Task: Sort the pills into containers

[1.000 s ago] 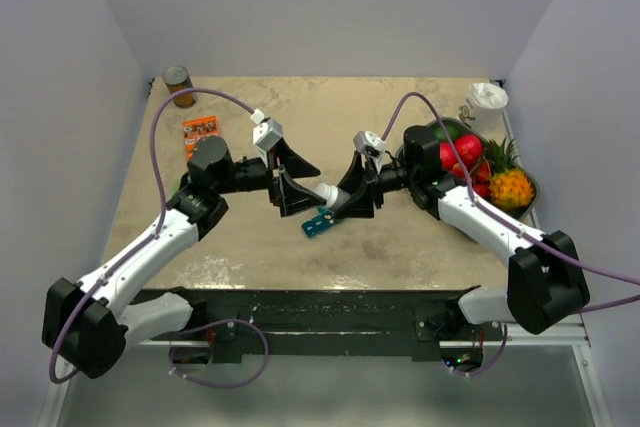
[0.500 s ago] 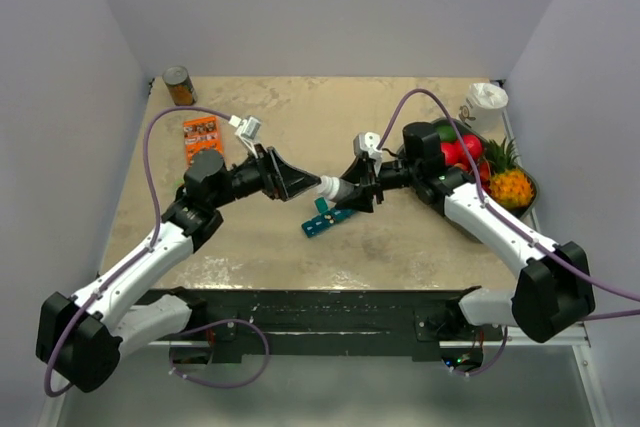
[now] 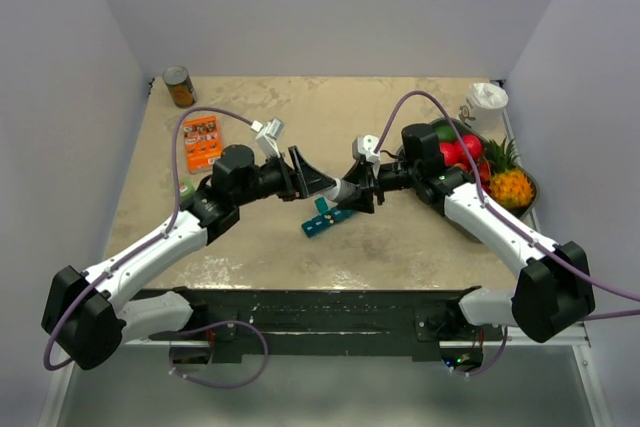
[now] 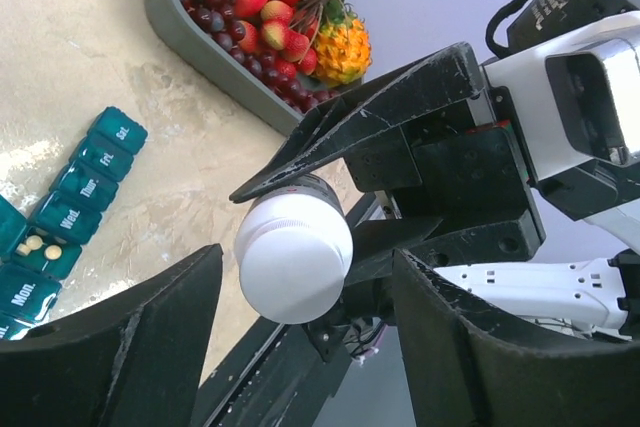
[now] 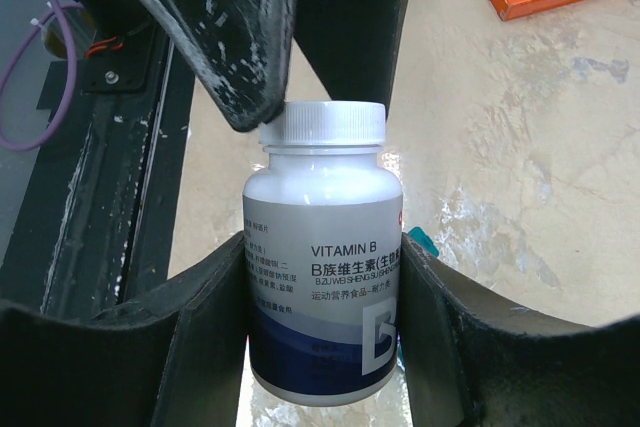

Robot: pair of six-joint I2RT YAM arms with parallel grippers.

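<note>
The right jaws are clamped on the body of a white plastic vitamin bottle (image 5: 322,277). They hold it roughly level above the beige counter (image 3: 420,237), with its white ribbed cap (image 4: 293,259) pointing into the left jaws. The left jaws stand apart, one finger on each side of the cap, and the left wrist view shows a gap on both sides. The narrow teal-blue plastic pill-organiser strip (image 3: 325,218) lies flat on the counter just beneath where the two sets of jaws meet, touching neither. One compartment is open and holds small yellowish pills (image 4: 38,245).
</note>
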